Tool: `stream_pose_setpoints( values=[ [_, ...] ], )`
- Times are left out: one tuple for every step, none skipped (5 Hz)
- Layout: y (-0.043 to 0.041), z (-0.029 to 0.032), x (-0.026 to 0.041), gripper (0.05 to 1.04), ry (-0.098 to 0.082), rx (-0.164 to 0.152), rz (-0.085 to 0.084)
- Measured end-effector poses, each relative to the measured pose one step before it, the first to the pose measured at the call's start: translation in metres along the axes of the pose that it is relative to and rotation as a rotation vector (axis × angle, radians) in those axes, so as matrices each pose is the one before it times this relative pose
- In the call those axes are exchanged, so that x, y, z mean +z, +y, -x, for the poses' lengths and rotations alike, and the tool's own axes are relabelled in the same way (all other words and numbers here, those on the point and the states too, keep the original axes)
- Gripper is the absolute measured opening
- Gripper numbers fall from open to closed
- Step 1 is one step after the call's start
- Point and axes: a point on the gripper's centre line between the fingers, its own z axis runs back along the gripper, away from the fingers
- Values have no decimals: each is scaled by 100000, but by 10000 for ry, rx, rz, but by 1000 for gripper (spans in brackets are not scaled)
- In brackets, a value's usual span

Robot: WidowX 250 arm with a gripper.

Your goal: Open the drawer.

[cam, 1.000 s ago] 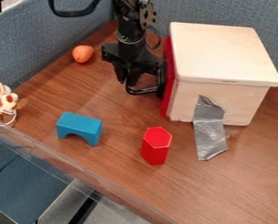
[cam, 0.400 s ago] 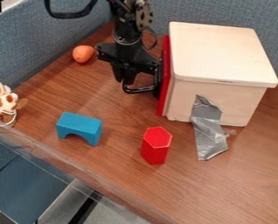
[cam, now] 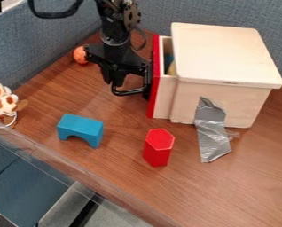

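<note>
The black gripper (cam: 115, 80) hangs down left of the wooden box (cam: 226, 53), low over the table and right at the black looped handle (cam: 130, 92) on the drawer's red front (cam: 154, 80). The drawer (cam: 163, 99) stands partly open, its front a short way out to the left of the box. Through its narrow opening show a bit of blue and a yellowish thing (cam: 172, 68). How the gripper holds or hooks the handle is hard to make out.
An orange ball-like object (cam: 80, 55) lies behind the gripper on the left. Nearer the front are a blue arch block (cam: 80, 128) and a red hexagonal block (cam: 158, 147). Grey tape (cam: 212, 133) runs from the box to the table. A spotted toy (cam: 4, 102) sits at the left edge.
The gripper has moved left, and the drawer's red front and handle came with it. A gap between front and box has opened, showing the drawer's inside. The orange object is now partly covered.
</note>
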Motion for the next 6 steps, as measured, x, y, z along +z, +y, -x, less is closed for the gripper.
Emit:
stream_pose_setpoints(
  values=[
    [646,87,379,187,8,-252,-288],
    [699,322,16,187,59,127,-79],
    [611,197,-167,184,46,46,-105],
    [679,355,42,182,53,90,-98],
    [1206,639,7,182,63,253,-123],
    [294,331,-116,182,58,73,-21]
  ],
)
